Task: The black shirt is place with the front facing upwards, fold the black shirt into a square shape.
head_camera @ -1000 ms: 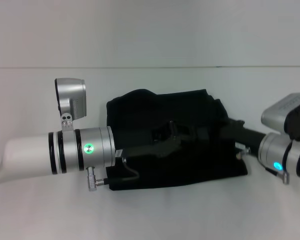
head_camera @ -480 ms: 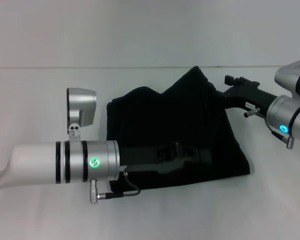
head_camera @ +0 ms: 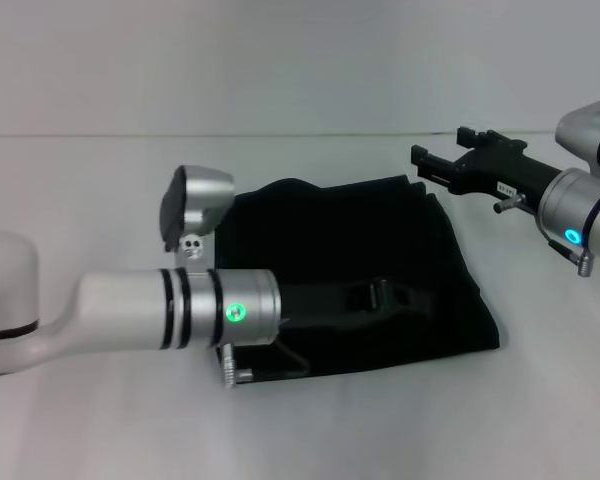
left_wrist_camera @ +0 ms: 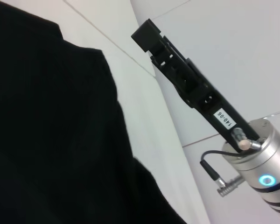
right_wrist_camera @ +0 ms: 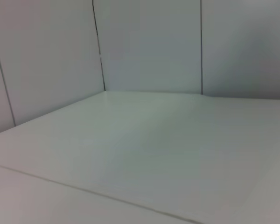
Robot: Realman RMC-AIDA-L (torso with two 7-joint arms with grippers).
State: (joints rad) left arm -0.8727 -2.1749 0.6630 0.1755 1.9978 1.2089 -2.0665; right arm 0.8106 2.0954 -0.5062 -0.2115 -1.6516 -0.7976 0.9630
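Nearest the head camera, the left arm's silver and white cylinder reaches from the left edge across the front of the white table. Its black left gripper lies low over the middle of the soft black cloth shirt; black against black, its fingers are hard to make out, but they are closed. The shirt sits at the table's centre as a folded, roughly rectangular bundle, with its far right corner rumpled and its near right corner spread toward the table's front. No lettering or label shows on it. In the left wrist view the shirt fills the left part of the field, its edge lying on the table. Farther back and to the right, the black right gripper hangs above the table, just beyond the shirt's far right corner and clear of the cloth. Its fingers stand parallel with a wide gap between them, empty.
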